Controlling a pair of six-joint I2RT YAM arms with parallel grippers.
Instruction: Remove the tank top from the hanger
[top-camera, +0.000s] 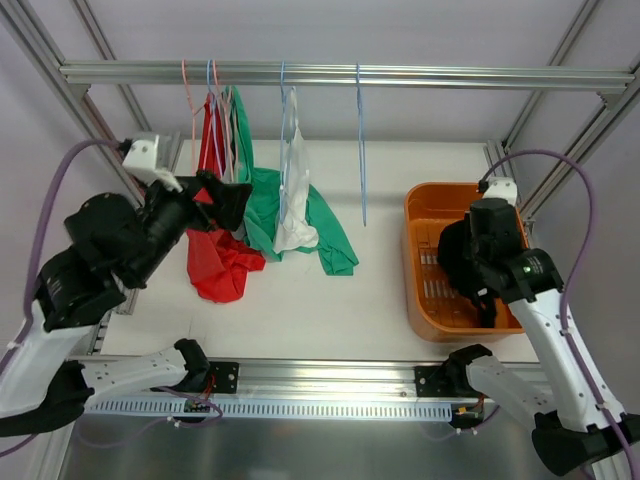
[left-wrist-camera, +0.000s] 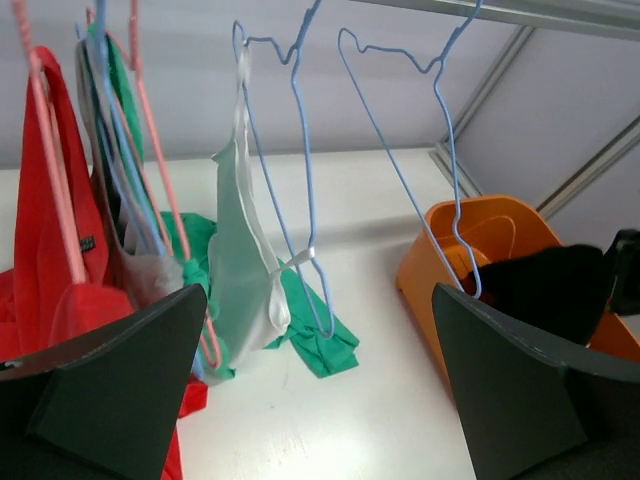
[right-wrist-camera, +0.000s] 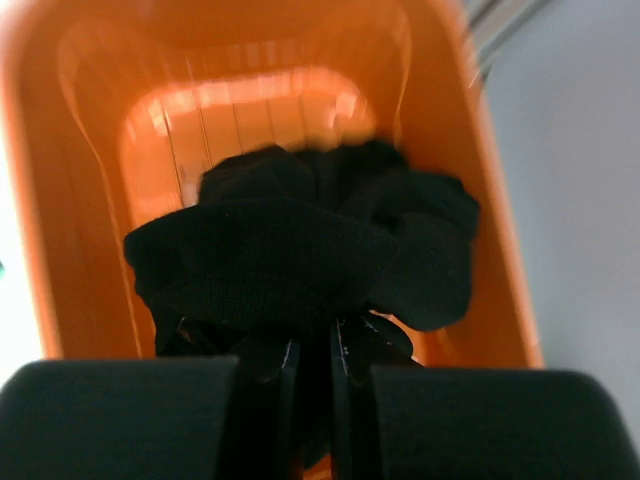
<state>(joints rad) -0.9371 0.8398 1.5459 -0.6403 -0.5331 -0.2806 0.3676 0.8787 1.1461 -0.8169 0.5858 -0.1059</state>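
White table is seen beneath the rail (top-camera: 400, 75), with the top (right-wrist-camera: 290, 250) clamped in the right gripper (right-wrist-camera: 312, 350) over the basket (top-camera: 415, 290); release is best made low inside its walls, while the left gripper (left-wrist-camera: 318, 330) is seen spread apart.

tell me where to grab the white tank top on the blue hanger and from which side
Pinch the limp mid body of the white tank top, below the straps looped over the blue hanger. There it bunches into one narrow fold that the jaws can close on. Come from the near side, where the open left gripper faces it. Green cloth crowds it lower down.
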